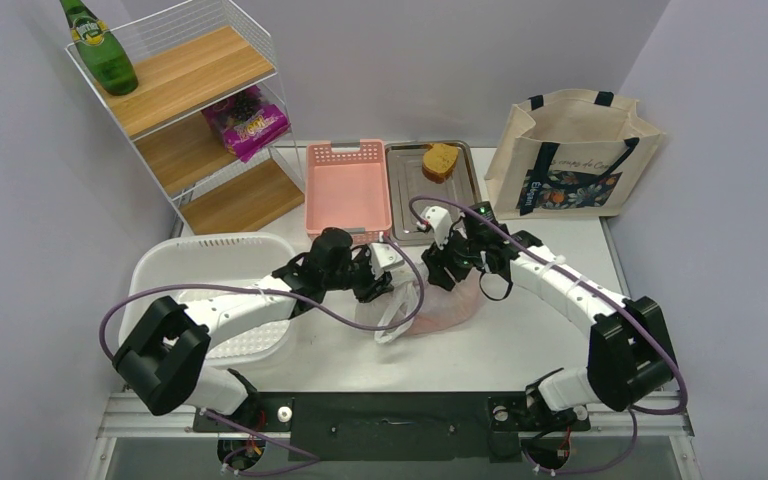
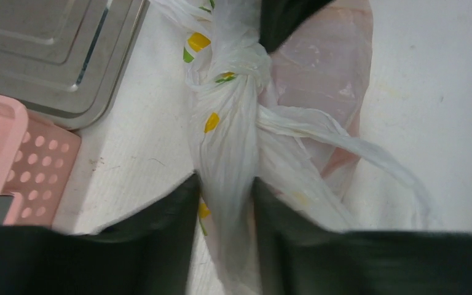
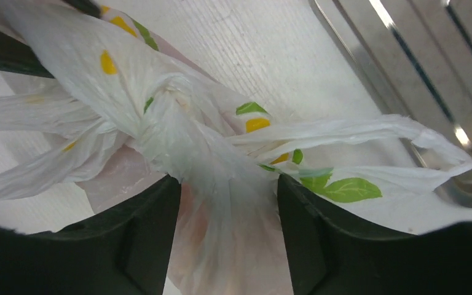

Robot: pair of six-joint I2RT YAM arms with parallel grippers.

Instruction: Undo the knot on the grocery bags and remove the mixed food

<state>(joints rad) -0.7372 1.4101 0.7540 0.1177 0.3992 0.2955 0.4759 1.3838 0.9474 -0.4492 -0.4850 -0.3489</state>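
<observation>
Green bottle (image 1: 100, 50) on wire shelf (image 1: 195, 75) top, purple packet (image 1: 250, 125) below. Pink basket (image 1: 348, 190) beside metal tray (image 1: 428, 196) holding bread (image 1: 441, 162). White tub (image 1: 210, 241) left.

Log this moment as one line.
phase: untying | left hand: closing on plastic bag near knot | right hand: closing on plastic bag | knot: tied

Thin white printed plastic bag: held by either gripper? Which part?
Neither yet; both are closing on the thin white plastic bag: left gripper on a twisted strand off the knot, right gripper on bunched plastic beside it.
</observation>
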